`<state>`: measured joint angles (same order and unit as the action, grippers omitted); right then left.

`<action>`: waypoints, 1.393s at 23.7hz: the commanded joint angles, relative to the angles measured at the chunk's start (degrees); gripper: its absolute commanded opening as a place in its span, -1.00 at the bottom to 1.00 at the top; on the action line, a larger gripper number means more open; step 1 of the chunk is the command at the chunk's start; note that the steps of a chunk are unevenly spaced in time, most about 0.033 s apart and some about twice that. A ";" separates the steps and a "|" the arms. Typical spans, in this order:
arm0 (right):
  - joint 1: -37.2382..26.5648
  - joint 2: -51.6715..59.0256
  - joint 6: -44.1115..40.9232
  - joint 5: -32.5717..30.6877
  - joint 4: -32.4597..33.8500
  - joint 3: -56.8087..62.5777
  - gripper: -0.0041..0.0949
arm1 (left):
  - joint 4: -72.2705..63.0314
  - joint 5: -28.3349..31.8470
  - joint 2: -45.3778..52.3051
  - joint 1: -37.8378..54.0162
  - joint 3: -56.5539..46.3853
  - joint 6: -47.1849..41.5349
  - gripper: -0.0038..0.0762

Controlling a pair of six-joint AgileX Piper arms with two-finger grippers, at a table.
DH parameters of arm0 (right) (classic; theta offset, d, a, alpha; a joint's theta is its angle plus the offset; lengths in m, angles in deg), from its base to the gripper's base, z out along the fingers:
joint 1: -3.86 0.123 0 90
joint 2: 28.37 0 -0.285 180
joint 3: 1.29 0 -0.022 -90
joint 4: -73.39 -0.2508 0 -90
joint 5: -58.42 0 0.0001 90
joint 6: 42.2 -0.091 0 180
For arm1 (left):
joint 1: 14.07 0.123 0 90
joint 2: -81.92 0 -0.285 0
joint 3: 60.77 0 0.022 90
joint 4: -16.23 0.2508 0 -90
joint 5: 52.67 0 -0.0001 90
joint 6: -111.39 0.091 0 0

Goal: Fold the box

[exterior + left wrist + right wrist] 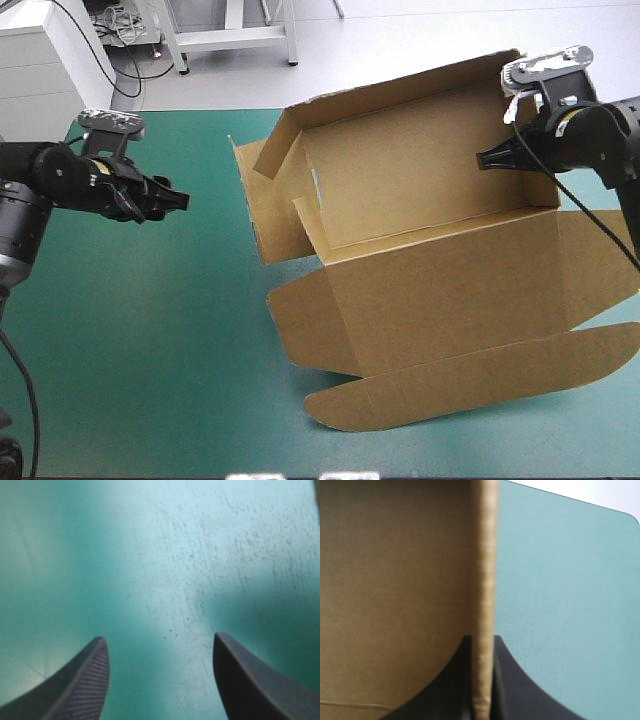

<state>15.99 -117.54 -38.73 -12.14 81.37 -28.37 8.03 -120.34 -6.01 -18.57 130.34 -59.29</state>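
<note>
So your left hand (178,200) hangs over the left side of the surface (120,330), well apart from the box (440,280), and it's got nothing in it. In the left wrist view its black fingers (80,680) stand wide apart, with only the bare teal-green cover (160,555) between and ahead of them. Moving right, the box takes up the middle and right of the surface and it's half built. The tray part sits toward the far edge with its long back wall (400,85) raised. At its left end a short wall (275,150) is folded up and inward, and a loose side flap (270,215) lies just outside it on the cover. The lid (450,290) is spread open toward the near edge, and its curved tuck flap (470,380) lies nearest you, reaching the picture's right edge. Over at the tray's right end, your right hand (484,158) is pinched onto the board. In the right wrist view its fingers are all but closed, with a raised panel of the box edge-on between them. One side of that edge shows the brown face, the other shows the teal-green cover. I can't tell which exact panel it is.
</note>
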 commanded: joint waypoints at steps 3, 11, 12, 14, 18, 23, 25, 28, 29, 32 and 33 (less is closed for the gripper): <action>-1.09 2.16 0.13 3.58 -3.12 -1.54 -0.96 | -20.74 2.97 -1.78 12.25 0.23 12.19 0.16; -1.09 2.16 0.13 3.58 -7.61 -1.54 -0.96 | -38.48 13.96 -5.03 14.94 -15.91 25.81 0.16; -1.09 2.16 0.13 3.68 -8.38 -1.54 -0.96 | -41.56 14.95 -5.41 14.94 -18.38 28.25 0.16; -1.09 2.16 0.13 4.21 -9.62 -1.54 -0.96 | -48.10 16.44 -5.94 14.94 -22.50 33.68 0.16; -1.09 2.04 0.98 5.25 -11.92 -1.54 -0.96 | -67.57 16.44 -6.16 14.81 -30.73 47.94 0.16; -1.09 -0.24 1.71 5.25 -13.37 -1.54 -0.96 | -81.60 10.16 -6.16 9.95 -31.75 56.17 0.16; -1.09 -1.93 2.09 5.36 -13.62 -1.54 -0.96 | -81.61 9.68 -5.90 7.31 -30.20 56.16 0.16; -1.09 -4.38 2.21 5.36 -12.72 -1.54 -0.96 | -82.11 8.39 -4.20 5.22 -28.00 56.05 0.16; -1.09 -4.99 2.31 5.36 -12.72 -1.54 -0.96 | -82.11 7.52 -3.79 5.22 -27.33 55.62 0.16; -1.09 -6.67 2.70 5.36 -12.83 -1.54 -0.96 | -83.12 7.07 -2.21 5.22 -25.89 54.34 0.16; -1.09 -6.80 2.70 5.36 -12.92 -1.54 -0.96 | -83.77 6.78 -2.11 5.22 -25.81 54.34 0.16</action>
<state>15.15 -126.04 -36.33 -10.22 69.32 -28.37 -69.70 -111.00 -11.03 -13.11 102.41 -4.38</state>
